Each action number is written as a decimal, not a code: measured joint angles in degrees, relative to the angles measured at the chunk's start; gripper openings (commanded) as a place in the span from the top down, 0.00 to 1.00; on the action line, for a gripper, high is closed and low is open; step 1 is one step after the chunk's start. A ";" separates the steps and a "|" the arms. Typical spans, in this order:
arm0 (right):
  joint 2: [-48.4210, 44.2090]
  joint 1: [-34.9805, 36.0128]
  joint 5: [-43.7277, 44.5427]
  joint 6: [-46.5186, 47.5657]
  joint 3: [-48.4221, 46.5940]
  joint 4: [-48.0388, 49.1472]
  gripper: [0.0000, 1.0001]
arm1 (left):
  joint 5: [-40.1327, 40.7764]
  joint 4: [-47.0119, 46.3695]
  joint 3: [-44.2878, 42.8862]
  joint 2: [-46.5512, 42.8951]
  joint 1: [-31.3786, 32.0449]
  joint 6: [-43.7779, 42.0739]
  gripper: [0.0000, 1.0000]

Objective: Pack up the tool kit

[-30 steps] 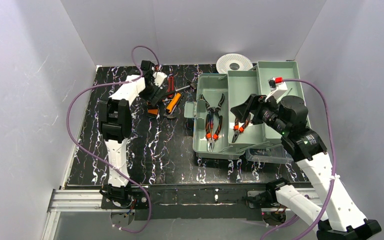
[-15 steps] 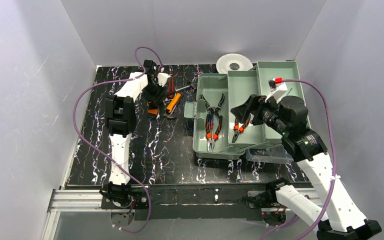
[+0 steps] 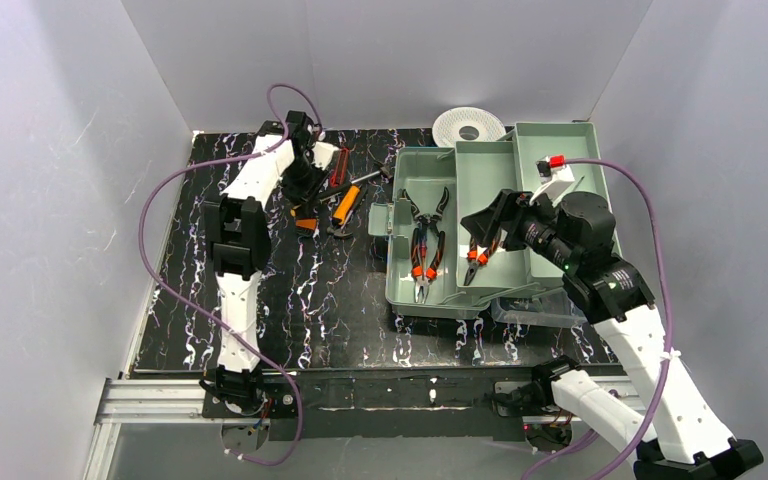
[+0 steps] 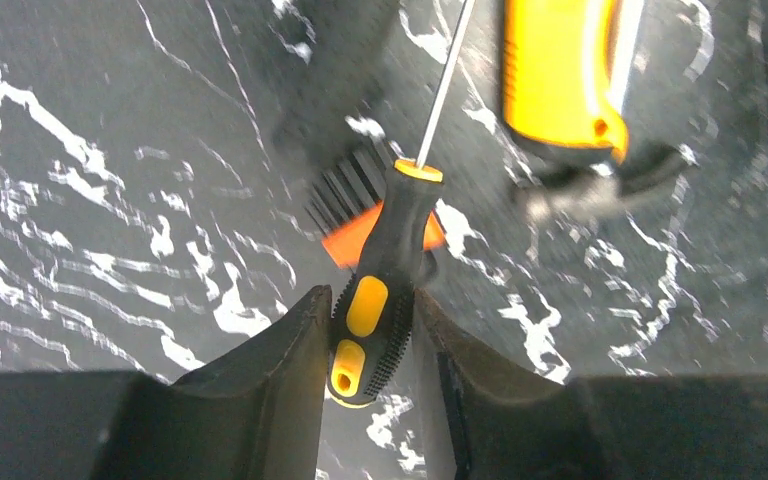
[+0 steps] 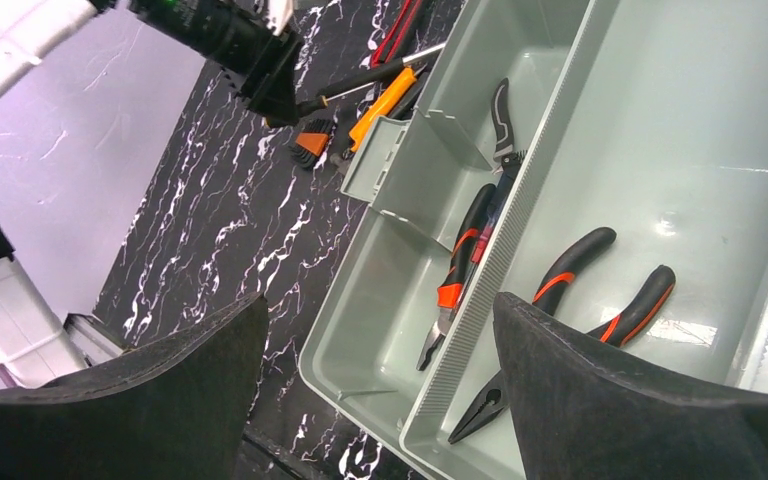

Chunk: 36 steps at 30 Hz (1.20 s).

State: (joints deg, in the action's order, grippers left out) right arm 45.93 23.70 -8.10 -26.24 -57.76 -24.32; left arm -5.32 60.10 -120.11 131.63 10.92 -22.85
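Note:
The tool kit is a pale-green box (image 3: 400,290) with an inner tray (image 3: 560,140), at the table's right. One pair of black-and-orange pliers (image 3: 425,245) lies in its left compartment and another (image 5: 580,300) lies in the tray. My left gripper (image 4: 370,300) is shut on the black-and-yellow handle of a screwdriver (image 4: 380,290), whose steel shaft points away over the black marbled table. From above, that gripper (image 3: 305,185) sits at the back left among loose tools. My right gripper (image 5: 380,310) hangs open and empty above the middle of the box.
An orange-handled tool (image 3: 345,208), a red-handled tool (image 3: 341,165) and a small orange-and-black piece (image 4: 350,215) lie beside the left gripper. A white round spool (image 3: 468,126) stands behind the box. A clear lid (image 3: 540,310) lies at the box's near right corner.
My left gripper has closed from wide open onto the screwdriver handle and shifted slightly toward the back. The right arm has not moved.

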 measured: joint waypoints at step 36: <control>14.75 14.05 -5.44 -10.08 -1.49 22.10 0.20 | -36.68 -83.78 64.83 -52.13 16.68 79.87 1.00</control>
State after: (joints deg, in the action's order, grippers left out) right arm 60.69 37.76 -13.54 -36.32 -59.24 -2.22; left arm -42.00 -23.68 -55.29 79.50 27.59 57.01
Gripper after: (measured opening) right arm 0.807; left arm 0.300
